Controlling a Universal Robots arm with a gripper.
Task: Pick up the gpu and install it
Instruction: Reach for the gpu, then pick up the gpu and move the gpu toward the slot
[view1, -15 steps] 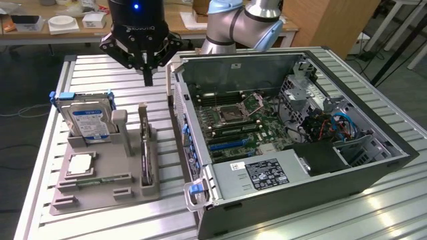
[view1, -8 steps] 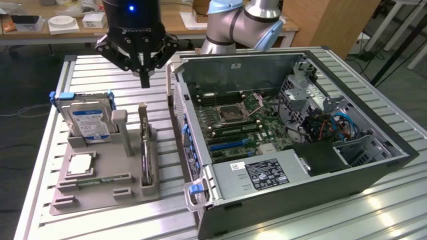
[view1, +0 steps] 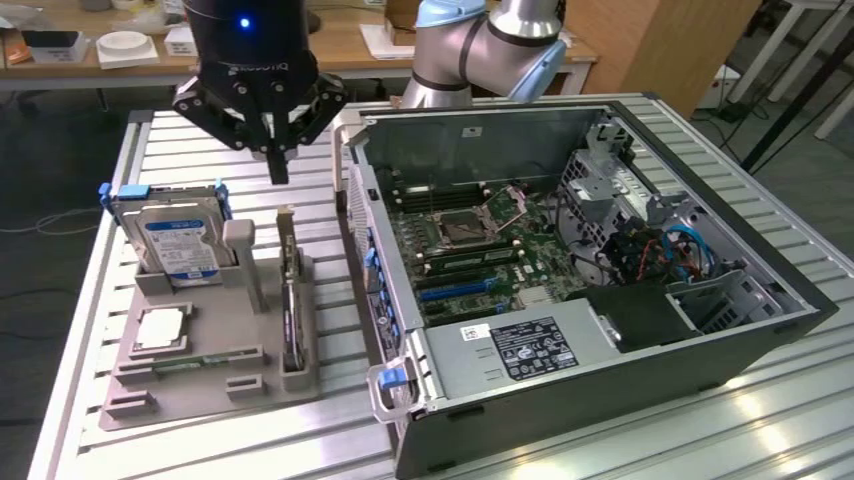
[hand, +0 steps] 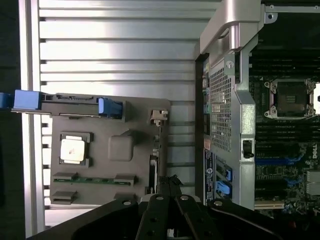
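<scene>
Gripper (view1: 278, 172) (hand: 170, 184): pressed together, empty, hanging above bracket end of gpu (view1: 292, 305) (hand: 153, 172). Gpu stands edge-on in slot of gray fixture tray (view1: 200, 385), beside open PC case (view1: 574, 430). Long axis parallel w/ case wall; card body runs below gripper, twd exterior view's near side.

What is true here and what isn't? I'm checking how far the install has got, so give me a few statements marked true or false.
1. The end effector hangs above the gray holder, carrying nothing. True.
2. The gpu sits inside the computer case. False: it stands on edge in the gray holder.
3. The hard drive stands upright in the holder. True.
4. The case is closed. False: its side is open, with the motherboard exposed.
</scene>
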